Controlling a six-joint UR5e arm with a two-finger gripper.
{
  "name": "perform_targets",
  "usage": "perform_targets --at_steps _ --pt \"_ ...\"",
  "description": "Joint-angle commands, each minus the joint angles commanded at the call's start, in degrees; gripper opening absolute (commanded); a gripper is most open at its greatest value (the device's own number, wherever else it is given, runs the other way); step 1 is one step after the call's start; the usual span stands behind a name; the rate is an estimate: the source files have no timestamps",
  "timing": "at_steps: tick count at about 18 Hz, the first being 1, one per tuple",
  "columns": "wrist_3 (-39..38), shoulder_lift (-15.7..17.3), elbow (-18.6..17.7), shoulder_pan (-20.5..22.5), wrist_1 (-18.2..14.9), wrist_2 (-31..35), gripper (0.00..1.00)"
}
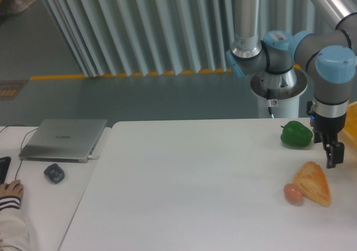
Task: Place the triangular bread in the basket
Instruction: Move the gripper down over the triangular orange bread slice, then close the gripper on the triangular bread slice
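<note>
The triangular bread (313,183) is a golden-orange wedge with a browner, ridged crust running along its right side, its point aimed up toward the far edge. It lies flat on the white surface (184,184) near the right edge, toward the front. A small reddish-brown egg (293,193) sits touching its lower left side. A green pepper (295,134) rests farther back, well apart from the bread and close to the far edge.

The pincer (331,157) hangs from the arm's blue-capped wrist just above and to the right of the bread's point, clear of it, with nothing held. It is seen nearly edge-on as one dark shape, but its jaws are parted. Only a yellow-orange sliver of the basket (352,122) shows at the right border, behind the arm, at the right edge of the surface.

The surface itself is plain matte white with rounded corners. A lower, separate desk (39,206) adjoins its left side and carries a closed grey laptop (63,139), a dark mouse (54,173) in front of it, and a thin cable. A person's hand (10,190) in a striped cuff rests at the left border. Behind stands a wall of pale corrugated panels (139,28), a grey floor (139,97) with a yellow line, and the arm's round base (278,83).
</note>
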Motion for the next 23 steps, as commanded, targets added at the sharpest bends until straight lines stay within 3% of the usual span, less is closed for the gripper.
perform_targets --at_steps 4,6,13,19,23 --pt "-3.25 -0.61 -0.17 -0.70 1.06 0.35 1.00" --pt "-7.38 -2.02 -0.17 -3.50 1.06 0.61 1.00" --pt "-7.22 -3.25 -0.79 -6.06 0.80 4.91 1.00" --pt "-7.31 -5.97 -0.88 -6.85 1.06 5.19 1.00" --pt "-6.78 -5.80 -1.14 -6.85 0.97 5.19 1.00"
